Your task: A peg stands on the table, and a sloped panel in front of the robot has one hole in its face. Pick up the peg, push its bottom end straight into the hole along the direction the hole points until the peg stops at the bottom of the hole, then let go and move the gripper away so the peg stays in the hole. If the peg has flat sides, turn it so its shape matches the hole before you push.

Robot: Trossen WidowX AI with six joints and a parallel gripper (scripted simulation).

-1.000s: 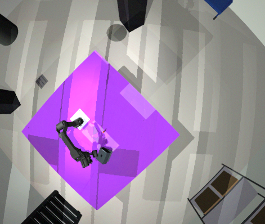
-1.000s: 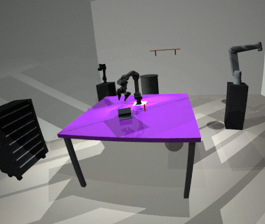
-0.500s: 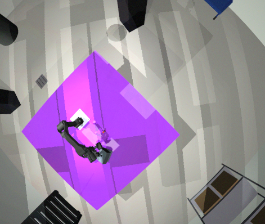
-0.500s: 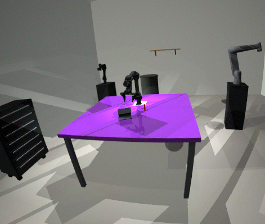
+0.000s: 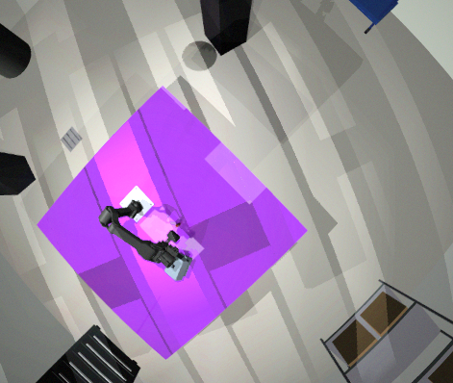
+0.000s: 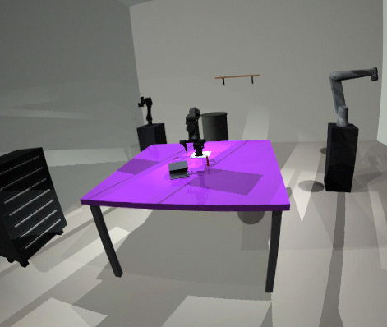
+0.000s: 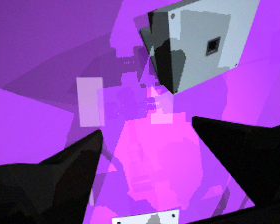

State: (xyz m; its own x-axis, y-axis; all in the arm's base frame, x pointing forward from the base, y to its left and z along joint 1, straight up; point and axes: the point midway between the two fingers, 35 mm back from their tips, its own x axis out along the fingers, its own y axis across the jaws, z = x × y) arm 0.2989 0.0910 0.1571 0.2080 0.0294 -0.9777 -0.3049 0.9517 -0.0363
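The red peg [image 5: 178, 224] [image 6: 207, 161] stands upright on the purple table [image 5: 279, 226] [image 6: 230, 197], near the arm's white base plate. I do not see it in the wrist view. The grey sloped panel [image 5: 177, 271] [image 6: 178, 167] [image 7: 191, 65] stands on the table, and its face shows one dark square hole [image 7: 213, 46] in the wrist view. My gripper [image 5: 181, 248] [image 7: 148, 127] is open with nothing between its fingers. It hangs above the table beside the panel, away from the peg. In the wrist view the panel lies beyond the fingertips, at the upper right.
The arm's white base plate [image 5: 136, 191] [image 7: 146, 220] is bolted to the table. Off the table stand a black drawer cabinet [image 5: 96, 356] [image 6: 25, 205], a shelf rack [image 5: 390, 342] and a grey arm [image 6: 338, 94] on a black pedestal [image 6: 340, 160].
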